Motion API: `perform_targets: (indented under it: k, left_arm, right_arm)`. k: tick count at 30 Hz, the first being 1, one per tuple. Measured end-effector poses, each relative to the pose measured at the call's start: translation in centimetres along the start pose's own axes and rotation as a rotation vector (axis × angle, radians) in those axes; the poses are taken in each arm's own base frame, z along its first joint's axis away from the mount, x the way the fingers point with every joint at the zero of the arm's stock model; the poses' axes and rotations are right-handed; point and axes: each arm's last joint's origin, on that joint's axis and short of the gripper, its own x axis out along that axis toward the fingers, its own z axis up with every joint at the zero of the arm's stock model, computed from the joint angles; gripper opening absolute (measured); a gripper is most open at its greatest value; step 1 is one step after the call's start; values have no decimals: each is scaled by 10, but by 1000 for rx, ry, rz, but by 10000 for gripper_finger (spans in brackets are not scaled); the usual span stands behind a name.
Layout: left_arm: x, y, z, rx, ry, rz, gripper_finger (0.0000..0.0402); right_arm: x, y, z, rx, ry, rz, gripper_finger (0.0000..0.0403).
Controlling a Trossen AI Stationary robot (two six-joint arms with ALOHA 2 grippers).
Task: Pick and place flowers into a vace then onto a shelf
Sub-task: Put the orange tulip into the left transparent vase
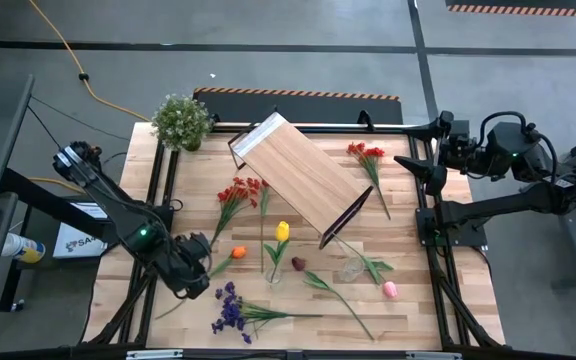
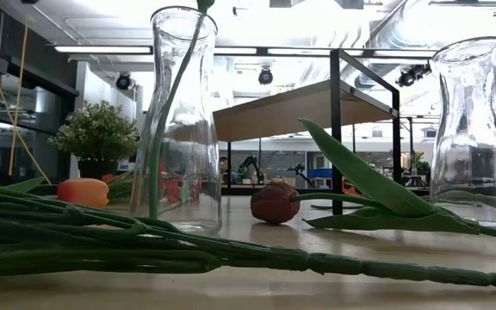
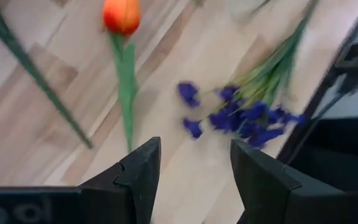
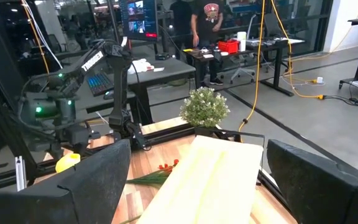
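Left tool point(image 1: 200, 262): your left tool hung low over the desk's left front part, jaws parted and empty, as its wrist view showed, with bare wood between the fingers point(image 3: 138, 177).
Orange tulip point(image 3: 122, 15): it lay just ahead of that tool, stem point(image 3: 127, 93) running back toward the left finger. The stem sat off to one side of the gap, so a straight descent risked pinching beside it or pushing it away.
Purple spray point(image 3: 241, 115): it lay close on the other side. A wide closing could have snagged its blossoms along with the tulip.
Vase point(image 1: 276, 262): it stood nearby with the yellow tulip point(image 1: 282, 231) already in it. Its neck looked narrow and the glass light, so a long stem swung in at an angle could have tipped it.
Second vase point(image 1: 349, 270): it stood upright by the shelf's front end.
Shelf point(image 1: 298, 175): it stood slantwise mid-desk. A loaded vase would have had to clear its black frame.
Other flowers: red sprays point(image 1: 238, 192), a maroon tulip point(image 1: 298, 264) and a pink tulip point(image 1: 389, 290) lay loose on the desk point(image 1: 418, 300).
Right tool point(image 1: 415, 167): it waited wide open and empty at the desk's right rear edge.
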Motion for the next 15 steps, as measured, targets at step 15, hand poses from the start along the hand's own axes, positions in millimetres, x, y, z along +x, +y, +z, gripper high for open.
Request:
perform_targets:
  k: [15]
  left_arm:
    - [54, -6, -12, 31, 146, 223, 227]
  right_arm:
    - [0, 0, 0, 0, 0, 0, 366]
